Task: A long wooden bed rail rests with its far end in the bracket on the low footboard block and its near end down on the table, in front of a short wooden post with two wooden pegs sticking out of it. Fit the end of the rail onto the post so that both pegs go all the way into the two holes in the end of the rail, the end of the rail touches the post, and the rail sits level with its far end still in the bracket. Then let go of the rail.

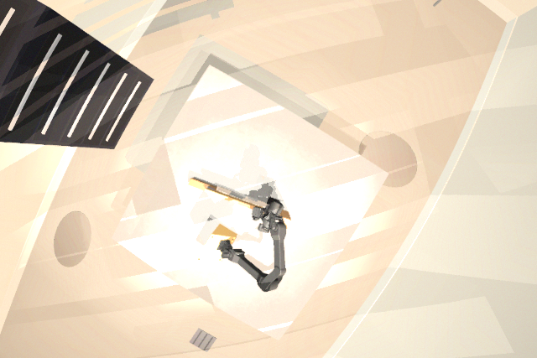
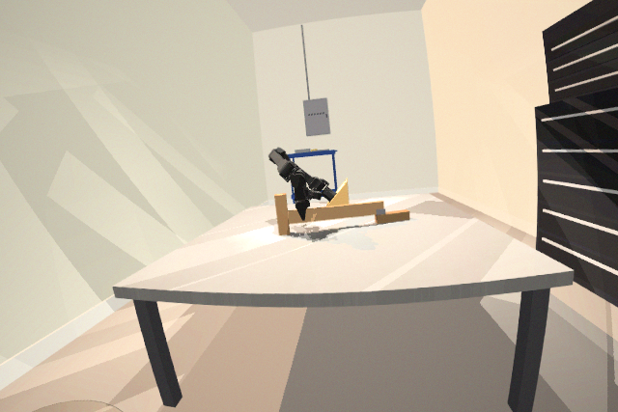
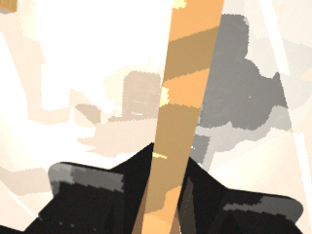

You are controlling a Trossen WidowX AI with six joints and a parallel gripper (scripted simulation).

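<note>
The long wooden rail [image 1: 242, 200] [image 2: 344, 209] [image 3: 190, 58] runs from the footboard block [image 1: 196, 182] [image 2: 399, 216] to the post [image 1: 286, 214] [image 2: 281, 213]. Its far end sits at the grey bracket [image 2: 379, 211]. Its near end is off the table, right beside the upright post, and no gap shows in the exterior view. The rail looks about level. The pegs and holes are not visible, so how deep the pegs sit cannot be told. My gripper [image 2: 302, 218] [image 3: 164, 148] is shut on the rail near the post, one finger on each side.
A yellow wedge-shaped block [image 1: 224, 231] [image 2: 342, 193] stands beside the arm's base, on the arm's side of the rail. The arm [image 1: 279, 251] bends over from its base to the rail's near end. Shadows and bright light patches fall across the table [image 2: 349, 272].
</note>
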